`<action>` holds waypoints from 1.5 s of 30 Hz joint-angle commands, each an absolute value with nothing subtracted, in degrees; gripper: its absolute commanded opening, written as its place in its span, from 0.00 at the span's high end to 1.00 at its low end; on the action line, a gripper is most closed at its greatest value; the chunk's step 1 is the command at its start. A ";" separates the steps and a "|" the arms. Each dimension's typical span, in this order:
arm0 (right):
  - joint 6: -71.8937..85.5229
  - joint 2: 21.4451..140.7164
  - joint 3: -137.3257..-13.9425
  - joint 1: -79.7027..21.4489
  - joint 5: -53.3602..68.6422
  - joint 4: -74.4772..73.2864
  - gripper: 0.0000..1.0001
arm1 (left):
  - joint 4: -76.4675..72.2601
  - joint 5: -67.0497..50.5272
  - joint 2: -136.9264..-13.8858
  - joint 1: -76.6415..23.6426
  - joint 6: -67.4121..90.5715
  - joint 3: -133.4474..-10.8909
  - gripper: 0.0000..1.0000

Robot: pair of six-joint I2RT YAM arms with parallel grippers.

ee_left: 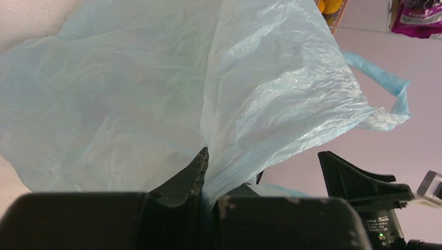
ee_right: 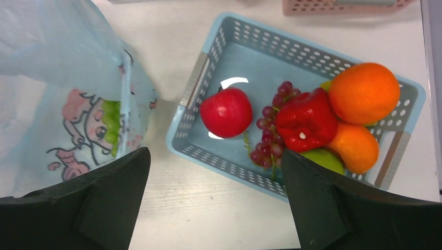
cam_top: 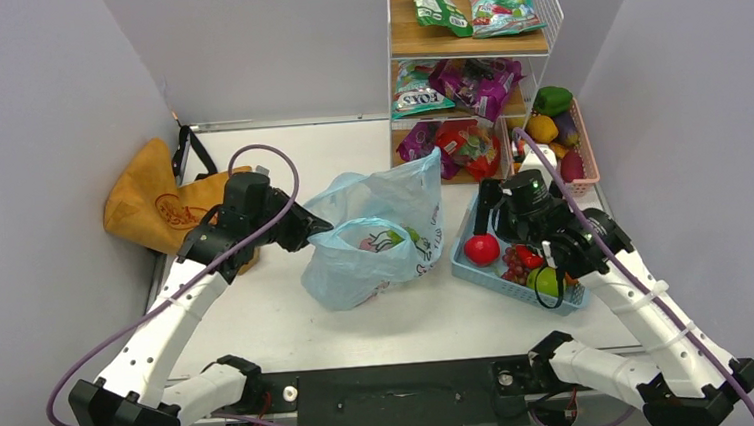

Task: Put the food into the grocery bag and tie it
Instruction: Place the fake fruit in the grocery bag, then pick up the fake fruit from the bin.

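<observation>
Currently left fingers [ee_left: 188, 176] pinch grocery bag [ee_left: 130, 104] rim; right fingers [ee_right: 104, 200] spread above red apple [ee_right: 226, 111] in basket [ee_right: 292, 49]

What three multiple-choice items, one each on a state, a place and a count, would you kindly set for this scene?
1. The left gripper is: A open; B shut on the grocery bag; C out of view.
2. The red apple lies: A in the blue basket; B in the grocery bag; C in the left gripper.
3. Oranges in the blue basket: A one; B two; C four.
Key: 1 B, its fingers pinch the bag's plastic; 2 A, it rests on the basket floor beside the grapes; 3 B, two show in the right wrist view.
</observation>
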State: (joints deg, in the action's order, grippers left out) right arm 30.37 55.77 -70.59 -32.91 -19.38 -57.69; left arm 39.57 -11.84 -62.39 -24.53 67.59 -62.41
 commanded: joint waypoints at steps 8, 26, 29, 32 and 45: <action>35.02 55.81 -62.36 -23.47 -24.17 -58.29 0.01 | 37.65 -11.92 -68.20 -31.81 63.75 -66.54 1.00; 38.32 60.24 -57.38 -4.72 -20.32 -52.08 0.00 | 35.01 -12.22 -71.19 -35.81 64.10 -63.50 1.00; 38.78 61.76 -59.00 -2.11 -19.30 -50.84 0.00 | 35.24 -12.41 -71.06 -35.93 64.09 -63.30 1.00; 39.41 64.50 -60.91 -0.84 -21.00 -50.18 0.00 | 35.90 -12.87 -71.01 -35.84 63.98 -63.52 1.00; 43.26 73.44 -62.19 8.48 -20.38 -47.60 0.00 | 38.08 -15.31 -75.37 -35.93 61.91 -68.27 1.00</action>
State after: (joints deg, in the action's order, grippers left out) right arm 41.34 71.20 -59.68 6.46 -19.68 -49.67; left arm 38.46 -13.69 -74.59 -35.59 63.55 -64.93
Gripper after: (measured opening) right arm 0.999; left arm 0.004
